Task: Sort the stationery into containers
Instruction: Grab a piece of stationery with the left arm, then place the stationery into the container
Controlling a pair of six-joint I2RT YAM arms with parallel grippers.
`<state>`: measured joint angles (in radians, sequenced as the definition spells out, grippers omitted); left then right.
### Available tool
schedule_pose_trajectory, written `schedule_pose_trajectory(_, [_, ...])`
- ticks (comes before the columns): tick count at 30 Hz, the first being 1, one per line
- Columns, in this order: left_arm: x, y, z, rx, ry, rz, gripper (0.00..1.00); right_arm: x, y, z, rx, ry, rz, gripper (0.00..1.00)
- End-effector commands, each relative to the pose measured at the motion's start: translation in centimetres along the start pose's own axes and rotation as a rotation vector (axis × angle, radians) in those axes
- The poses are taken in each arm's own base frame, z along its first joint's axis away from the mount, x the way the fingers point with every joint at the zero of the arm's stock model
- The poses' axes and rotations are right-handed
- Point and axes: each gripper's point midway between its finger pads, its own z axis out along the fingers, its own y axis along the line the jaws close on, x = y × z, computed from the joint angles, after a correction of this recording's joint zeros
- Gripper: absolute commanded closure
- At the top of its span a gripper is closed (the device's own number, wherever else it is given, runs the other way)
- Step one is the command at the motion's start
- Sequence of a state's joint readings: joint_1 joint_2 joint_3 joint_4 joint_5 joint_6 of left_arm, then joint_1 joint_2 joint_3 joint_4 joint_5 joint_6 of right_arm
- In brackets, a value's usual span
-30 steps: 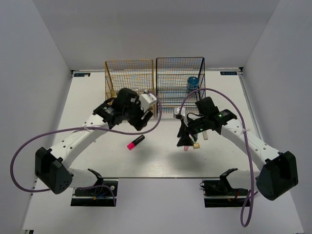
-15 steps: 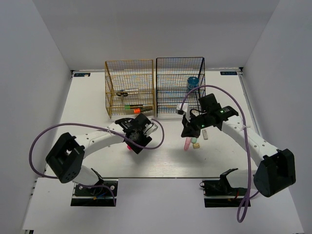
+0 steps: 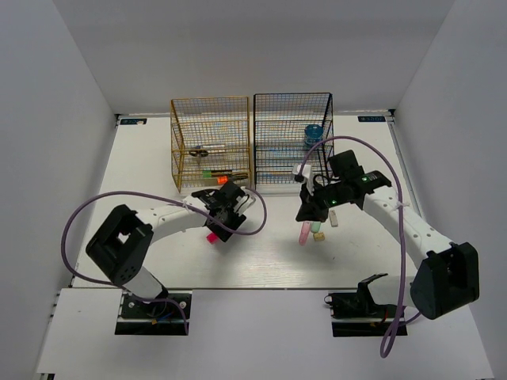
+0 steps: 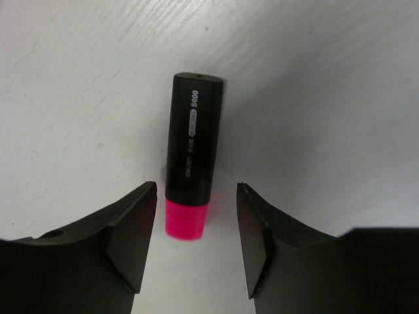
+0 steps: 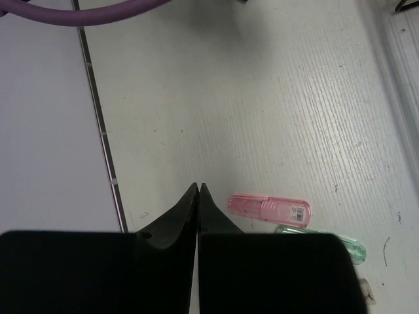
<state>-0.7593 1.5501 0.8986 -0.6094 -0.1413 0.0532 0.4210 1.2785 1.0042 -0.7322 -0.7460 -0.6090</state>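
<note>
Nearest on the white table [image 3: 150, 166], the left gripper [image 3: 224, 209] [image 4: 196, 216] hangs low over a pink-capped highlighter [image 3: 211, 236] [image 4: 191, 147]. Its fingers [image 4: 131, 229] are spread apart, one on each side of the pink cap and clear of it. The black barrel lies flat on the table and points away from the wrist camera.

To the right, the right gripper [image 3: 305, 212] [image 5: 198, 190] has its fingers pressed together, with nothing visible between them. Just beside its tip, a pink stick [image 3: 304, 232] [image 5: 268, 209] lies flat on the table. A green stick [image 5: 327, 241] lies close alongside it.

Farther back, the gold-yellow rack [image 3: 210, 119] stands on the left and the black rack [image 3: 291, 115] on the right, side by side. Highlighters [image 3: 218, 175] with green and orange caps lie on a lower tier of the gold-yellow rack. A blue jar [image 3: 314, 133] sits at the right of the black rack.
</note>
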Motion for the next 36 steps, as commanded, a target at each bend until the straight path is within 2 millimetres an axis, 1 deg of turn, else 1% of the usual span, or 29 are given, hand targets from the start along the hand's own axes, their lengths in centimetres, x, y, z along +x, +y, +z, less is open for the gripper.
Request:
schedule_pose_trajectory(1, [-0.8,-0.1,0.8,0.038,-0.02,-0.008,0.38,-0.8,0.4,-0.4,-0.031,-0.041,-0.006,1.0])
schedule_pose_trajectory(4, [-0.8,0.2,1.1,0.06,-0.007,-0.023,0.38,-0.9,0.5,-0.6,-0.04,-0.052,0.002,1.0])
schedule_pose_trajectory(5, [-0.6,-0.2,1.4,0.093,0.006,-0.032,0.38,-0.9,0.5,-0.7,-0.04,-0.05,0.004,1.0])
schedule_pose_trajectory(7, [-0.4,-0.1,1.4,0.115,0.022,-0.044,0.38,-0.9,0.5,-0.8,-0.045,-0.058,0.007,1.0])
schedule_pose_trajectory(9, [0.1,-0.5,1.8,0.147,0.046,-0.046,0.42,-0.9,0.6,-0.9,-0.05,-0.062,0.014,1.0])
schedule_pose_trajectory(10, [0.5,-0.7,1.9,0.158,0.064,-0.047,0.47,-1.1,0.5,-1.0,-0.048,-0.067,0.01,1.0])
schedule_pose_trajectory(11, [0.8,-1.3,1.9,0.185,0.075,-0.049,0.64,-1.0,0.5,-1.1,-0.051,-0.072,0.018,1.0])
schedule_pose_trajectory(12, [1.1,-1.6,2.0,0.202,0.087,-0.054,0.72,-1.1,0.5,-1.1,-0.052,-0.073,0.015,1.0])
schedule_pose_trajectory(15, [1.5,-2.2,1.8,0.218,0.111,-0.044,0.85,-1.3,0.6,-1.3,-0.059,-0.085,0.02,1.0])
schedule_pose_trajectory(16, [1.4,-2.2,1.6,0.214,0.111,-0.044,0.87,-1.3,0.6,-1.3,-0.06,-0.088,0.019,1.0])
schedule_pose_trajectory(17, [0.8,-2.2,1.2,0.21,0.102,-0.032,0.88,-1.3,0.7,-1.3,-0.064,-0.089,0.02,1.0])
schedule_pose_trajectory(18, [-0.1,-1.9,0.4,0.199,0.063,-0.031,0.9,-1.3,0.7,-1.4,-0.065,-0.089,0.024,1.0])
schedule_pose_trajectory(19, [-1.1,-1.5,-0.2,0.183,0.035,-0.025,0.92,-1.3,0.8,-1.4,-0.07,-0.09,0.024,0.98])
schedule_pose_trajectory(20, [-3.0,-0.9,-1.5,0.155,-0.032,-0.004,0.92,-1.2,0.7,-1.4,-0.069,-0.089,0.014,0.93])
schedule_pose_trajectory(21, [-3.8,-0.4,-2.5,0.134,-0.064,0.023,0.96,-1.4,1.0,-1.4,-0.08,-0.096,0.013,0.76])
schedule_pose_trajectory(23, [-7.3,1.5,-5.0,0.053,-0.172,0.066,0.97,-1.2,1.1,-1.4,-0.088,-0.091,0.001,0.66])
schedule_pose_trajectory(24, [-9.1,2.8,-6.5,0.0,-0.229,0.099,0.99,-1.3,1.2,-1.5,-0.09,-0.096,-0.003,0.66])
schedule_pose_trajectory(25, [-9.9,3.7,-7.4,-0.033,-0.256,0.149,1.0,-1.0,1.4,-1.4,-0.1,-0.091,0.008,0.74])
schedule_pose_trajectory(26, [-11.1,4.7,-8.3,-0.073,-0.286,0.168,1.0,-1.2,1.3,-1.4,-0.1,-0.094,-0.01,1.0])
schedule_pose_trajectory(27, [-12.2,5.7,-9.2,-0.117,-0.316,0.229,1.0,-1.1,1.4,-1.4,-0.106,-0.091,-0.014,1.0])
schedule_pose_trajectory(28, [-12.8,6.3,-9.6,-0.147,-0.326,0.291,1.0,-1.0,1.6,-1.4,-0.119,-0.086,-0.008,1.0])
schedule_pose_trajectory(29, [-13.1,7.4,-9.9,-0.199,-0.324,0.301,1.0,-1.2,1.7,-1.5,-0.127,-0.086,-0.004,1.0])
schedule_pose_trajectory(30, [-14.2,8.3,-10.8,-0.239,-0.342,0.341,1.0,-1.1,1.5,-1.3,-0.134,-0.085,0.003,1.0])
schedule_pose_trajectory(31, [-14.2,8.9,-10.4,-0.247,-0.32,0.379,1.0,-1.1,1.7,-1.3,-0.139,-0.083,0.003,1.0])
schedule_pose_trajectory(32, [-14.4,9.5,-10.6,-0.233,-0.31,0.387,1.0,-1.1,1.7,-1.3,-0.142,-0.081,0.007,1.0])
schedule_pose_trajectory(33, [-15.3,9.8,-10.8,-0.228,-0.316,0.415,1.0,-1.0,1.6,-1.2,-0.143,-0.08,0.005,1.0])
schedule_pose_trajectory(34, [-15.0,10.4,-10.2,-0.226,-0.285,0.418,1.0,-1.1,1.6,-1.3,-0.141,-0.081,0.003,1.0])
schedule_pose_trajectory(35, [-15.7,10.9,-10.8,-0.239,-0.3,0.424,1.0,-0.9,1.6,-1.2,-0.141,-0.08,0.003,1.0])
schedule_pose_trajectory(36, [-16.3,11.8,-10.8,-0.286,-0.306,0.44,1.0,-1.0,1.7,-1.3,-0.141,-0.083,-0.003,1.0])
